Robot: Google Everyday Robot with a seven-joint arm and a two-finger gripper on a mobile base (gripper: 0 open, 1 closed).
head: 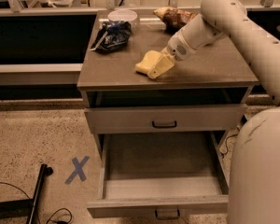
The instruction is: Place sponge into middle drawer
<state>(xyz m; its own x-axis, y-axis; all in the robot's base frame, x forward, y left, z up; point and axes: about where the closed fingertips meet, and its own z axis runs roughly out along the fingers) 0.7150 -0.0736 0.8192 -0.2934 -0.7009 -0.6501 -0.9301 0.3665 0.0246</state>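
The end effector (164,60) is hovering low over the front middle of the bench (210,71), reaching in from the right at the tip of the pale arm (233,24). It is closing on the sponge (149,65) at its right end. The sponge is sticking out to the left of the end effector, tilting, with its lower edge touching or just above the bench top; which of the two cannot be told.

Well below the end effector and nearer the camera, the middle drawer (161,205) is standing pulled out, its long tray showing a bare grey floor. Between the end effector and that tray, the upper drawer (130,119) is sitting closed with its black handle facing front.

Behind and to the left of the end effector, a dark crumpled bag (112,35) is lying on the bench, with a white bowl (122,16) just behind it. Behind the end effector, near the back edge, a brown snack bag (173,17) is lying. Far down to the left, a blue X mark (78,169) is showing on the floor.
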